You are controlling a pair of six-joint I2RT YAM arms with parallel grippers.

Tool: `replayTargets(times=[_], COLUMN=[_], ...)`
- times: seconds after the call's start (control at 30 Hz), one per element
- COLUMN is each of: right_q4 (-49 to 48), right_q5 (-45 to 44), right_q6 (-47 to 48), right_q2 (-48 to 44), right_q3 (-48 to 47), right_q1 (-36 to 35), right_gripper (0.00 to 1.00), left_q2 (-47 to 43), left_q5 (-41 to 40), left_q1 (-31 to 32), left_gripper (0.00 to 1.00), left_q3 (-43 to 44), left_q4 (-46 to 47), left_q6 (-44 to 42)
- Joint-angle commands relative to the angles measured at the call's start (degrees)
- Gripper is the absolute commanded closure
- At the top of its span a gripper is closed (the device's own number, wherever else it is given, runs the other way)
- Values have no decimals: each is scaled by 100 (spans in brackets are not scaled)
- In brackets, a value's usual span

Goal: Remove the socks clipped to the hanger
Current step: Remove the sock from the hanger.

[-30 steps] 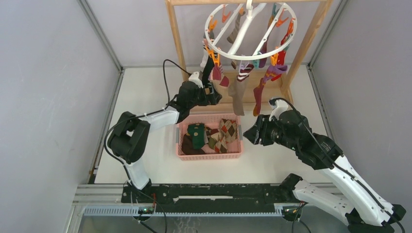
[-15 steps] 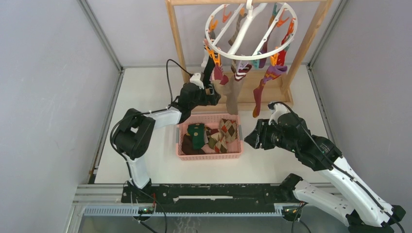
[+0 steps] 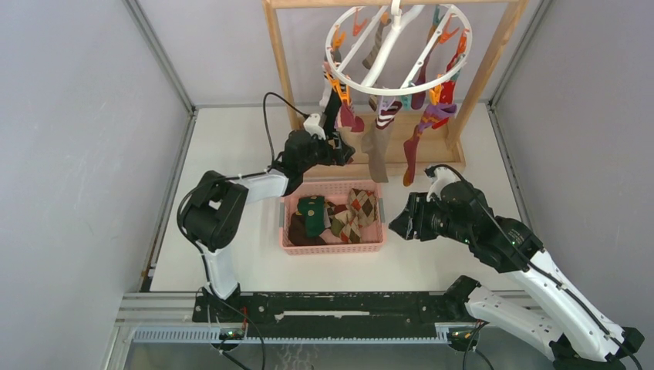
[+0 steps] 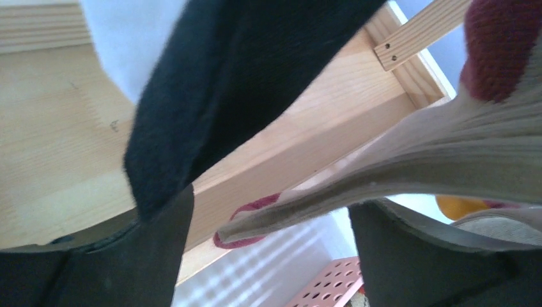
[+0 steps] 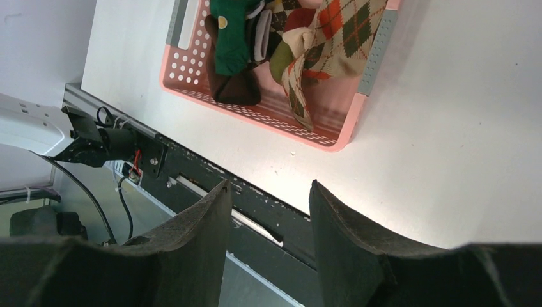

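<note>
Worktop (image 3: 231, 146): white, carrying the wooden rack (image 3: 279, 62), and near my arms the pink basket (image 3: 333, 245), which already holds several socks.
Hanger (image 3: 401, 86): the white ring hangs from the rack's top bar, with orange and teal clips round its rim.
Socks (image 3: 378, 150): a cluster hangs clipped at the ring's near and right rim; I see black, grey-beige, striped, purple and red.
Left tool (image 3: 340, 145): my jaws are spread wide just under the near-left clips. In the wrist view the black sock (image 4: 217, 96) crosses over the left finger (image 4: 128, 268) and the beige sock (image 4: 409, 173) runs between the jaws. Nothing is pinched yet.
Right tool (image 3: 395, 222): it hovers half open over the worktop beside the basket's right end, and it holds nothing.
Step in hand: lining up on the next sock at the near-left rim; I judge the task roughly mid-way.
Next move: I should close on one sock only and pull down and away until the clip lets go, taking care the neighbouring sock isn't caught.
Change: my left tool has stayed at about the same height under the clips, and its jaws are just starting to ease inward. The hanging socks swing slightly, and the right arm has barely shifted.
</note>
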State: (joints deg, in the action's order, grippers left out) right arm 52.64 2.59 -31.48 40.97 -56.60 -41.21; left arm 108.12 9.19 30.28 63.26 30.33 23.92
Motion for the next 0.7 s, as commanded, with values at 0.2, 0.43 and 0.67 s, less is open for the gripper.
replayTargets(times=[0.2, 0.43, 0.67], right_q4=[-9, -352, -737], right_q5=[23, 126, 113], right_q6=[-127, -177, -323], right_q2=[-195, -208, -1], right_q3=[10, 9, -136], right_q1=[8, -1, -60], right_gripper=[44, 45, 46], left_q2=[-159, -1100, -2378], left_q5=[1062, 1018, 527], left_q1=[-41, -21, 303], left_gripper=[73, 100, 100], left_q3=[546, -11, 211], left_q4=[375, -376, -2681], left_q6=[244, 291, -154])
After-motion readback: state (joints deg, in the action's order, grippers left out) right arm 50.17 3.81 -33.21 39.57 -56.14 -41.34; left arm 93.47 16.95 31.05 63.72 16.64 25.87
